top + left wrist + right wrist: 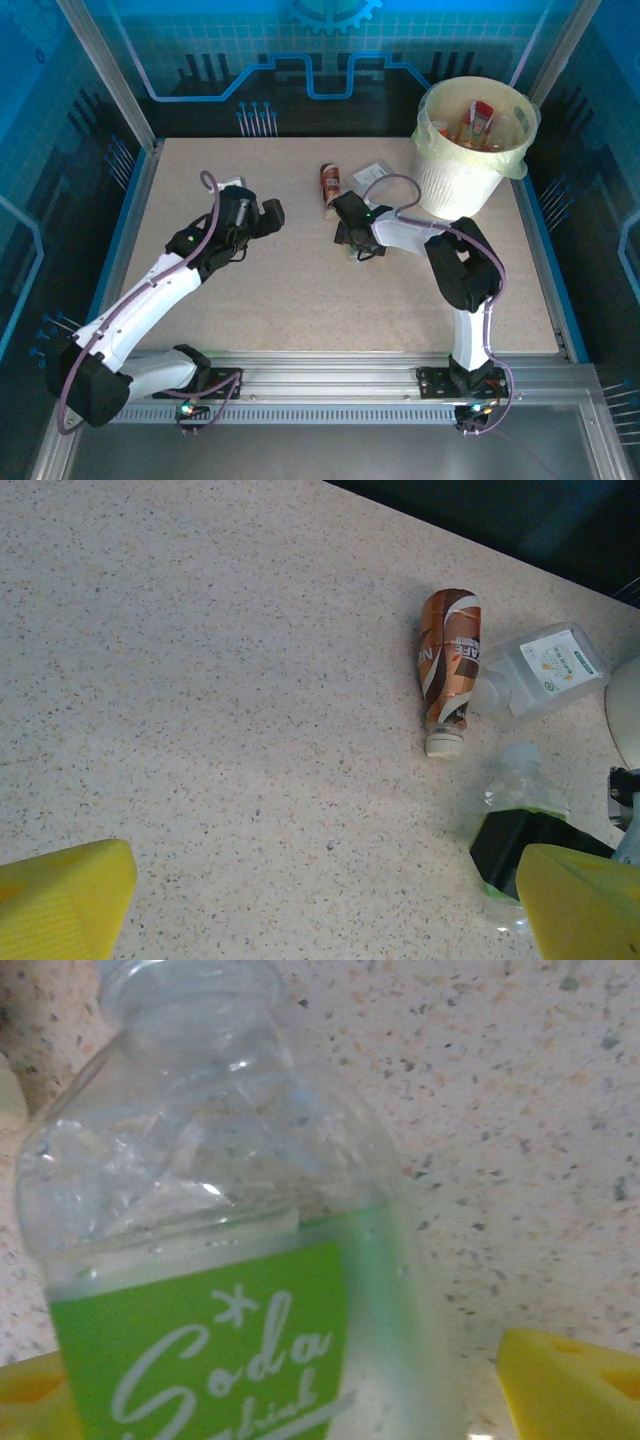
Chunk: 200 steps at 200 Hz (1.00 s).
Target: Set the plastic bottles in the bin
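Left end effector shown spread over table, right end effector spread astride green-labelled bottle, brown-labelled bottle at its eleven o'clock, bin at two o'clock.

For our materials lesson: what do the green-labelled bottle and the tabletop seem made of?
Green-labelled bottle: clear glossy plastic, probably; the speckles show through it and highlights glint. Tabletop: matte beige speckled surface, perhaps laminate or stone composite; unclear which.

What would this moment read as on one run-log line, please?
right jaws: astride green-labelled clear plastic bottle | left jaws: open, empty | round white bin: bottles inside
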{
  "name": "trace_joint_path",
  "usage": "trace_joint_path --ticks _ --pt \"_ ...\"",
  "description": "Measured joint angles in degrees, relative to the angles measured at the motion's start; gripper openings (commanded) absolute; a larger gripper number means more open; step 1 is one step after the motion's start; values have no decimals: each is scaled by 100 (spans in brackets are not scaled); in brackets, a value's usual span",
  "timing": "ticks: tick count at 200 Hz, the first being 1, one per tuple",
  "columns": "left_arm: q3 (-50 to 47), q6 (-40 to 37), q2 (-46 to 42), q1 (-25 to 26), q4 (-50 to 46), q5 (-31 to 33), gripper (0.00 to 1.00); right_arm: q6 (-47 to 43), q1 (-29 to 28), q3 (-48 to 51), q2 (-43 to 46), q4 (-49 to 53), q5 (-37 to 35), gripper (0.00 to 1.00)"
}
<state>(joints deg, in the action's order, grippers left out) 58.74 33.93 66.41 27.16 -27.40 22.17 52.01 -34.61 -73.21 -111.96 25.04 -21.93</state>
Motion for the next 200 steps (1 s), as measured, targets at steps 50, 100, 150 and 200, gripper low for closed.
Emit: trace_joint_path --ticks 50,100,150,200 --pt "0 7 9 0 31 -83 99 -933 131 216 173 -186 125 69" --pt "0 70 9 0 28 -109 99 -1751 243 289 254 -332 341 53" --pt "0 282 131 0 247 -678 99 -2221 243 417 850 -330 422 38" --pt "15 861 623 208 914 -1331 99 -2389 243 654 1797 -321 470 33"
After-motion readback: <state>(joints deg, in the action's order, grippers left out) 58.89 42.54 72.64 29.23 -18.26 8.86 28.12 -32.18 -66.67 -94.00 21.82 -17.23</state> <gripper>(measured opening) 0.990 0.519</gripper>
